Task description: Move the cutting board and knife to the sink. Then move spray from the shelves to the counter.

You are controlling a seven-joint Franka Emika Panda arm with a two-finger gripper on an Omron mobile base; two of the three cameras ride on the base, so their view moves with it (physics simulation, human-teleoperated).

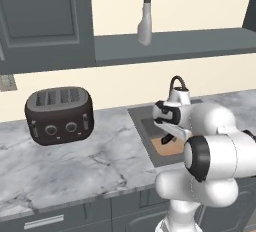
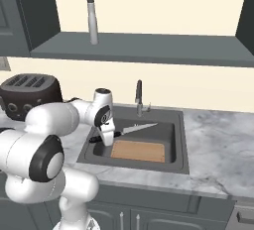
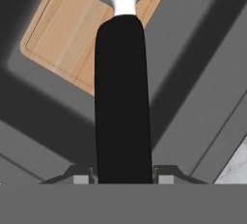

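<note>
Over the sink (image 2: 178, 140), the end effector (image 2: 106, 137) was clamped on the black handle of the knife (image 2: 133, 129), its blade held above the basin. Below lay the cutting board (image 2: 137, 151), flat in the sink. Farther off, the spray (image 1: 145, 16) stood upright on the shelves (image 1: 200, 43), above the counter (image 1: 75, 161) with a toaster (image 1: 60, 113).

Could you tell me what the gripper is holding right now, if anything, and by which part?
The gripper holds the knife by its black handle, above the sink.
</note>
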